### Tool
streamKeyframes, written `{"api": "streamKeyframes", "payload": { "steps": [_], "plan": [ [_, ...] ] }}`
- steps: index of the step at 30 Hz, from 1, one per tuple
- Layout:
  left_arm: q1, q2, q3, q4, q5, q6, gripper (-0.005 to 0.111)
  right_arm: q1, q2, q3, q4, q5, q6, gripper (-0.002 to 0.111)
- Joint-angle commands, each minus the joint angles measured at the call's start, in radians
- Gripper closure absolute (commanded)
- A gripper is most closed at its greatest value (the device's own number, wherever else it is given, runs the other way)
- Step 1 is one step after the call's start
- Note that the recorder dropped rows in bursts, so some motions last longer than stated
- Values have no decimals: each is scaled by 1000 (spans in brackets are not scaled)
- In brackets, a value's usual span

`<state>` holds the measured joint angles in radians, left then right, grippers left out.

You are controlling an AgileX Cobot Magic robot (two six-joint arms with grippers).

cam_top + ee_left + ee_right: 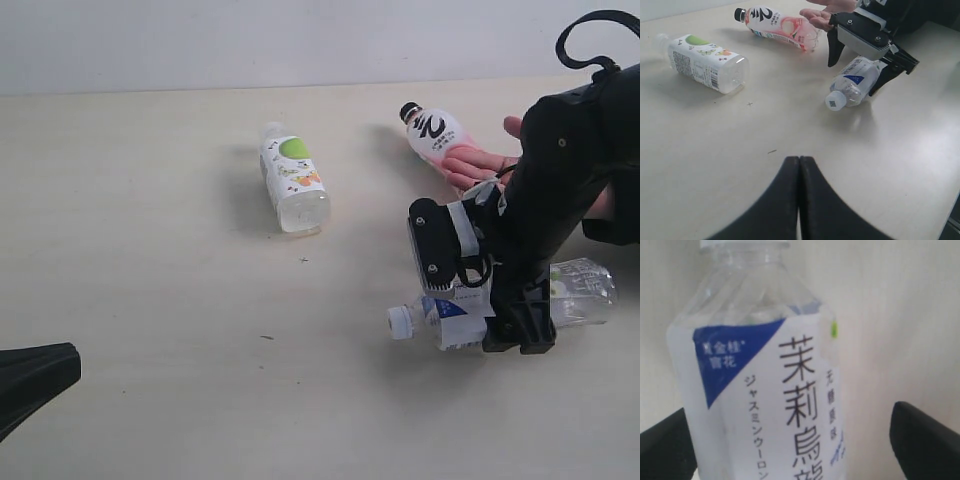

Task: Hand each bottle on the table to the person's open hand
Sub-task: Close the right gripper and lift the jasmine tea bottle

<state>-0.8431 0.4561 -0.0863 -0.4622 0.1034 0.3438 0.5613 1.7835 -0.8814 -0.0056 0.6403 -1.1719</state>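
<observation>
My right gripper [854, 75] is down over the blue bottle [455, 322], jaws spread wide with one finger on either side of the body and neither pad touching it, so nothing is held. That bottle lies on its side on the table [150, 300] at the near right, its cap [399, 322] pointing left. The left gripper [799, 200] sits pressed together and empty at the near left, well apart from everything. The hand [480, 165] is palm up at the far right, with the pink bottle [435, 135] lying base-first against its fingers. A green bottle [293, 180] lies far centre, and a fourth bottle [585, 290] shows just right of the arm [570, 170]. I judge the blue bottle light and thin-walled, though I cannot tell how full it is. A hard squeeze would dent it, and the glossy label may slip. I would close gently across the labelled middle, where the wall runs straight, not on the tapered shoulder — being squarish, it is unlikely to roll out sideways.
</observation>
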Motion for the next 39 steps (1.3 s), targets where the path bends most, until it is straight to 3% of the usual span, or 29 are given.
{"api": "streamKeyframes", "payload": {
  "steps": [1, 17, 21, 30, 35, 39],
  "plan": [
    [-5, -4, 2, 8, -5, 2, 107, 3, 1, 6, -4, -10, -1, 16],
    [-5, -4, 2, 8, -5, 2, 107, 3, 43, 6, -4, -8, -1, 19],
    [-5, -4, 2, 8, -5, 2, 107, 3, 43, 6, -4, -8, -1, 38],
    [-5, -4, 2, 8, -5, 2, 107, 3, 29, 4, -4, 61, 37, 106],
    [-5, -4, 2, 8, -5, 2, 107, 3, -46, 4, 24, 95, 79, 108],
    [-5, -4, 2, 8, -5, 2, 107, 3, -134, 4, 182, 97, 86, 108]
  ]
}}
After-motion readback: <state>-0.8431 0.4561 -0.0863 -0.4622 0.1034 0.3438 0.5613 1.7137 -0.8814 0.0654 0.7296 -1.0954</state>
